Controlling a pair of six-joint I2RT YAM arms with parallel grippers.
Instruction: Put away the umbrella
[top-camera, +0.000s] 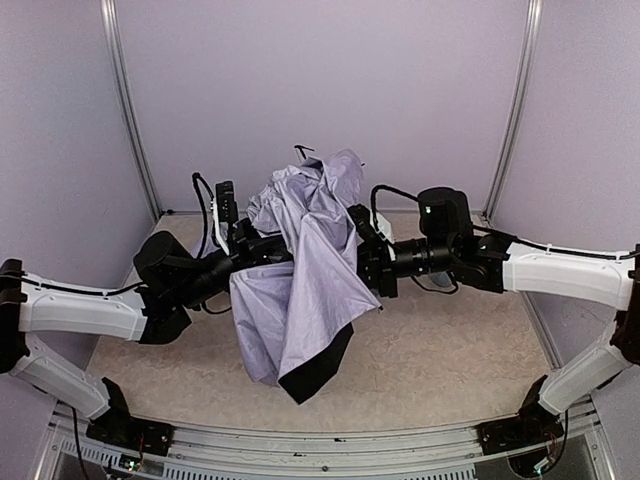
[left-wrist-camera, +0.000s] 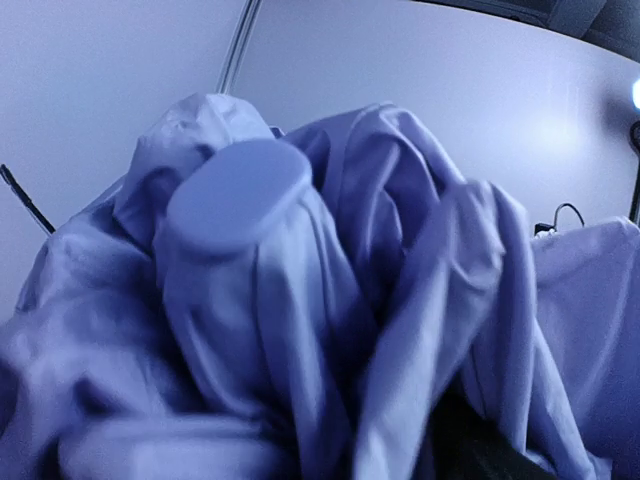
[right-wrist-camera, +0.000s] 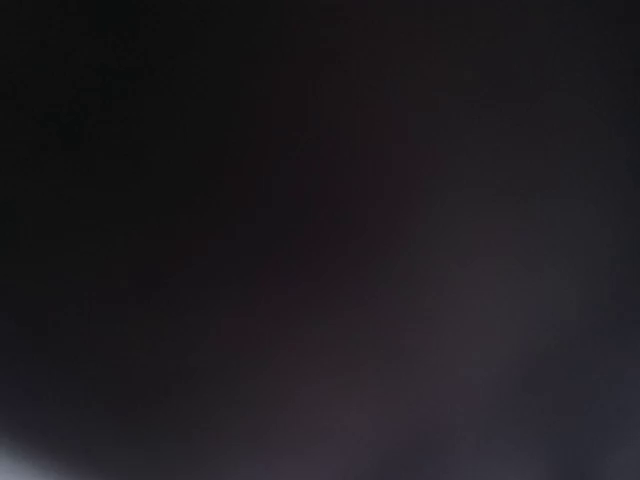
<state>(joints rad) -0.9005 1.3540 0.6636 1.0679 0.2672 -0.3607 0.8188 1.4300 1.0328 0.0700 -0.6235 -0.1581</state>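
Crumpled umbrella (top-camera: 300, 270) hanging between both arms

Black underside is showing at its low near corner, with pale lavender folds draping above the table (top-camera: 450, 350). Left gripper (top-camera: 262, 246) is hiding in cloth, so I cannot tell its spread. Right gripper (top-camera: 360, 245) is sitting pressed together against the fabric

The umbrella (top-camera: 300, 290) droops above the beige speckled table (top-camera: 450, 365).
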